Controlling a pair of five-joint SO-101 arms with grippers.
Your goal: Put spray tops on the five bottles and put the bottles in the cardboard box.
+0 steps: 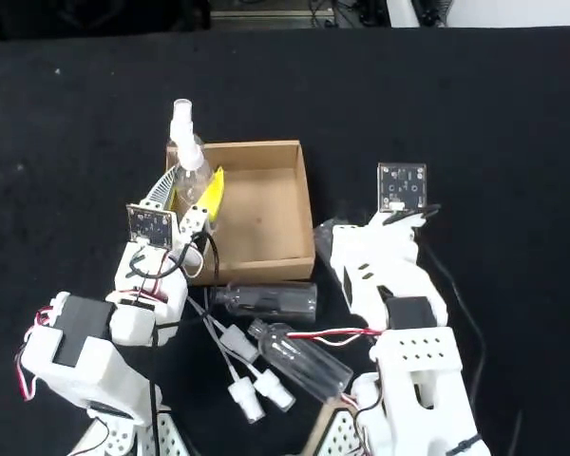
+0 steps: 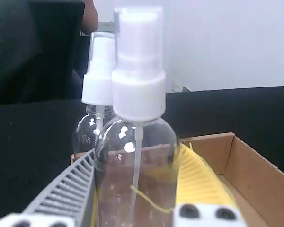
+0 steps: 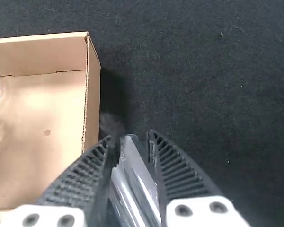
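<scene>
No text, number or sign can be read. The box [image 1: 266, 217] is plain cardboard, and the bottle [image 1: 192, 174] at its far left corner bears no legible label. Marks on the square board [image 1: 402, 186] right of the box are too small to read.

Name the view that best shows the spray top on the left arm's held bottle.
Left wrist view: the spray top stands close and central, its tube running into the bottle. The high view shows it small, at the cardboard box's corner.
</scene>
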